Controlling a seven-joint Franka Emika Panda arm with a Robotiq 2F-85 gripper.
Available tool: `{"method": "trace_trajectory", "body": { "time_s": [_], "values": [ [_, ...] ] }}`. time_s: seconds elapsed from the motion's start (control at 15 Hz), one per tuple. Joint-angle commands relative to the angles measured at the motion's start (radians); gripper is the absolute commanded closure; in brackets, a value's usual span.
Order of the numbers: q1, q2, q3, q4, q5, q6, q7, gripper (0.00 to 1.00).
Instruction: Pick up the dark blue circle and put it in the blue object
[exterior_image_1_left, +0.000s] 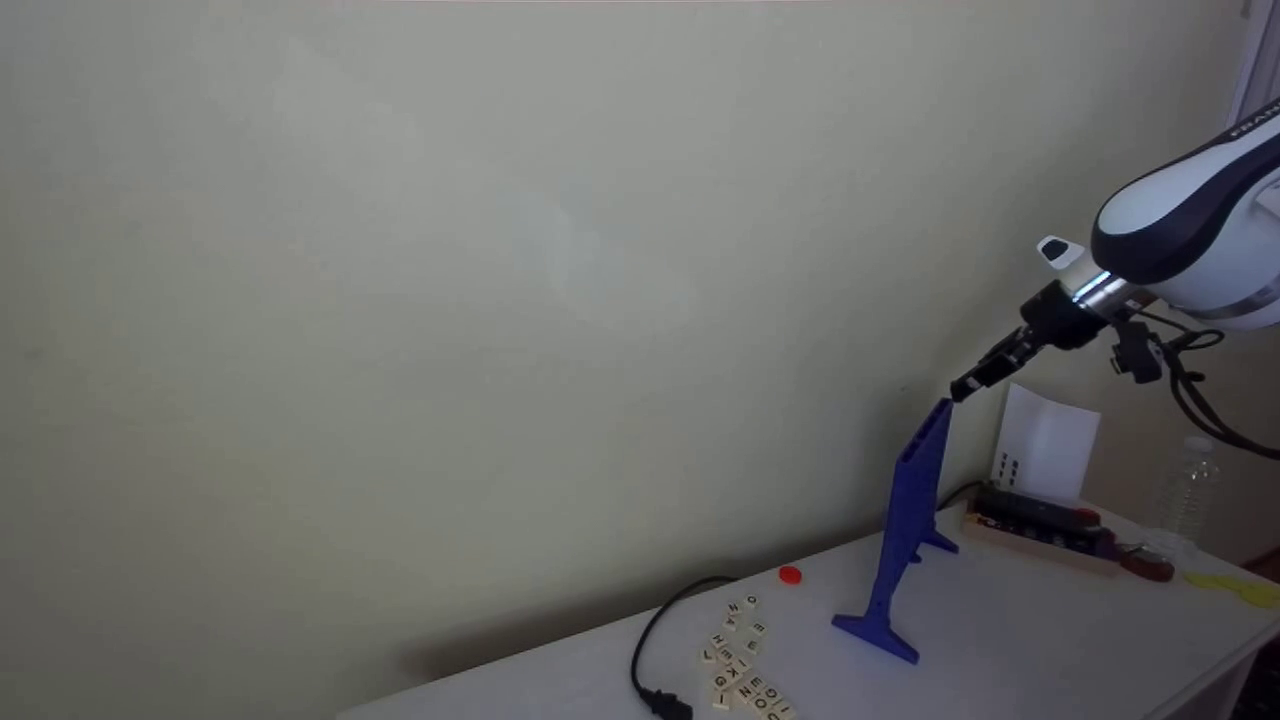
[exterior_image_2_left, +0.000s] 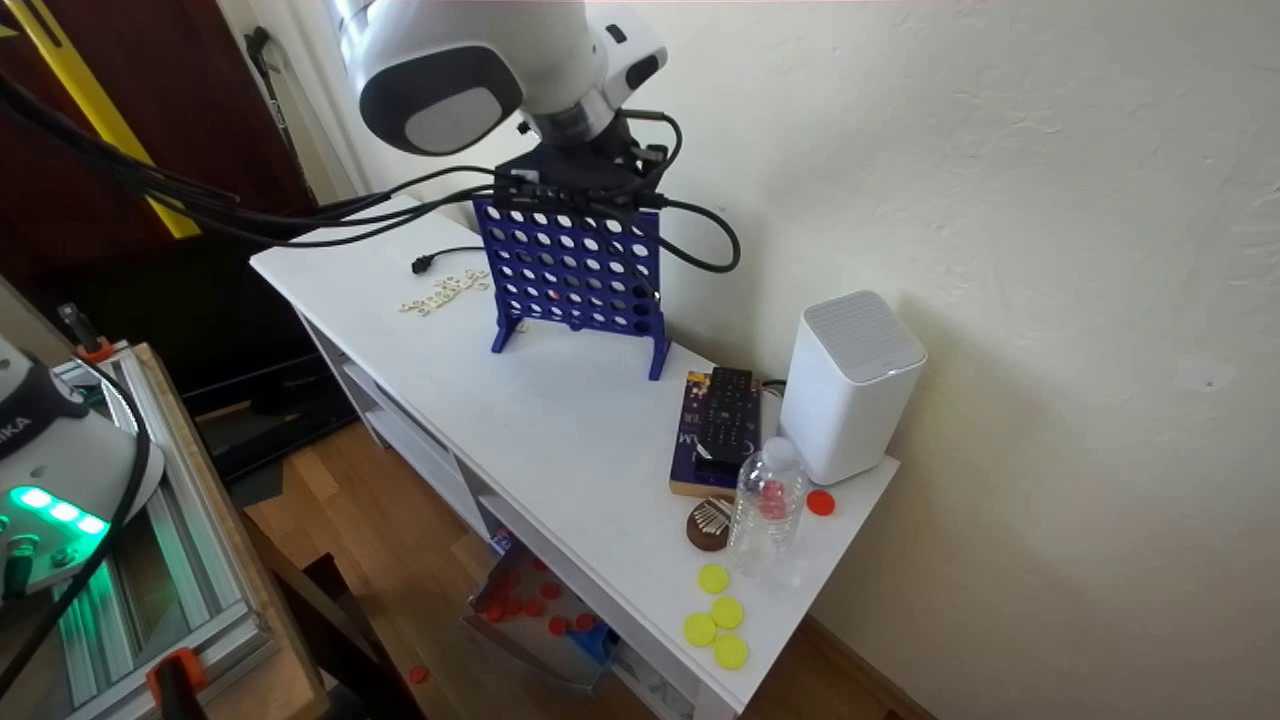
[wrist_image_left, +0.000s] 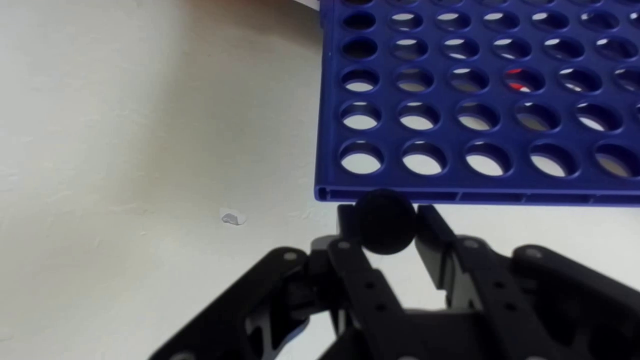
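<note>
Dark blue circle (wrist_image_left: 385, 225) is held between the fingertips (wrist_image_left: 346, 222) of the end effector (wrist_image_left: 389, 220), which stand narrow on its sides; it appears at the top edge of the blue frame (wrist_image_left: 447, 97), and whether they touch I cannot tell. In the wrist view, at the left is the wall (wrist_image_left: 125, 150) and then the end of the frame. If the circle is let go too far to this side, it may miss the opening (wrist_image_left: 344, 194) and fall beside the frame. In the middle, the face of the circle looks rounder than the holes (wrist_image_left: 361, 157) do, so I judge that the two are not equally tilted; its rim could then catch and make it turn between the fingertips. A divider (wrist_image_left: 458, 196) is visible to the right, and by the same spacing another one may be hidden behind the circle. Coming down on it would stop the circle there. Further right extends the rest of the frame: a hard push at this one end could, I think, make it twist or tip on its feet (exterior_image_1_left: 876, 638).
</note>
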Motion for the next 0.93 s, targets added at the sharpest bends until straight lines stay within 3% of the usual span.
{"method": "trace_trajectory", "body": {
  "time_s": [0.0, 0.87],
  "values": [
    [-0.013, 0.034, 0.009, 0.023, -0.048, -0.026, 0.040, 0.91],
    [0.032, 0.057, -0.019, 0.069, -0.060, -0.047, 0.058, 0.91]
  ]
}}
